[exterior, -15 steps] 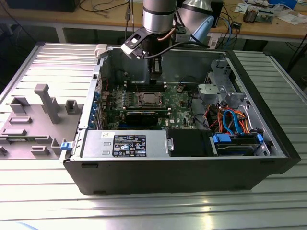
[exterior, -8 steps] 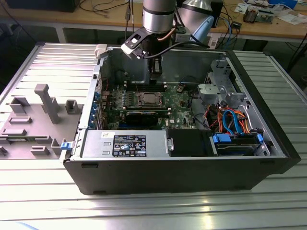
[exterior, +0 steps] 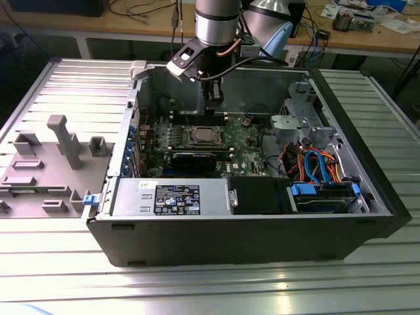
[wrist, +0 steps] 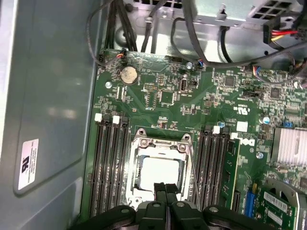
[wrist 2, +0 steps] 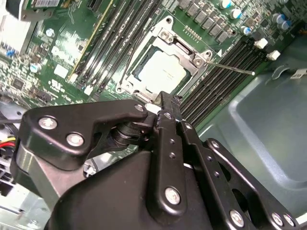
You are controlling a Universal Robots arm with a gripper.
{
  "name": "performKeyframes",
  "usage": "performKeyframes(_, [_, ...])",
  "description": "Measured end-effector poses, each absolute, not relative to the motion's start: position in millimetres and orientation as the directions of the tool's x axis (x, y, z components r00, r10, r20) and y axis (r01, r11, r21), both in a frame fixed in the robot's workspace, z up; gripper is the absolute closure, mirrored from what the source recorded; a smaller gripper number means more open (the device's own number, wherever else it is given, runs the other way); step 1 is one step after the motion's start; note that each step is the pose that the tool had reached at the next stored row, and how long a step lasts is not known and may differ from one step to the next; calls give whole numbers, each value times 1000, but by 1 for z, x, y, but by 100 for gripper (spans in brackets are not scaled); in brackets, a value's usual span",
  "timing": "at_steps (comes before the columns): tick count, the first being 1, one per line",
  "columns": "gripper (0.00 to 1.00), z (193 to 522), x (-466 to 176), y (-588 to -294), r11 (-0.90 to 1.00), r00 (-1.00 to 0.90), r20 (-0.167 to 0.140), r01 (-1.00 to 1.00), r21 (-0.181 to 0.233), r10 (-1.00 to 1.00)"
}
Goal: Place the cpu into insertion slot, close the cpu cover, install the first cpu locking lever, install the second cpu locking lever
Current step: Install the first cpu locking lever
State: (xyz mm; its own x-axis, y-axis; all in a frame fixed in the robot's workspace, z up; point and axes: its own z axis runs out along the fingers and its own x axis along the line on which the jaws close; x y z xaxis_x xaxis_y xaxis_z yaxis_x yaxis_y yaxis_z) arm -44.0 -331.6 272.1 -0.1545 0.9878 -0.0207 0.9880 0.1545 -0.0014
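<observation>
A black two-fingered pincer [exterior: 212, 100] on a silver robot arm hangs inside an open black desktop computer case [exterior: 230, 236] lying on a ribbed aluminium worktop [exterior: 197, 282], directly above the green motherboard [exterior: 246, 141] at the case's centre. In both wrist views the pincer [wrist: 165, 187] has its fingertips pressed together with nothing between them, poised just over one edge of the processor socket in the middle of the motherboard. The cpu [wrist: 156, 172], a small flat square chip with a silver-grey metal top, lies seated in that socket, and the cpu cover [wrist: 160, 143], a thin silvery metal frame with a square window, lies flat around it (the chip's top shows through the window). In the second wrist view the pincer [wrist 2: 165, 103] sits just beside the cpu [wrist 2: 160, 72], while a thin silver metal rod [wrist 2: 232, 68] juts out from the cover's [wrist 2: 180, 45] corner, across the long black memory slots [wrist: 110, 167] that flank the socket on the motherboard.
</observation>
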Motion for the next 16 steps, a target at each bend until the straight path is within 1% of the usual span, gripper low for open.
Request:
performKeyframes(4, [89, 272, -44, -332, 235, -235, -21, 972, -1, 972])
performKeyframes(16, [89, 272, -53, -332, 236, -236, -21, 972, -1, 972])
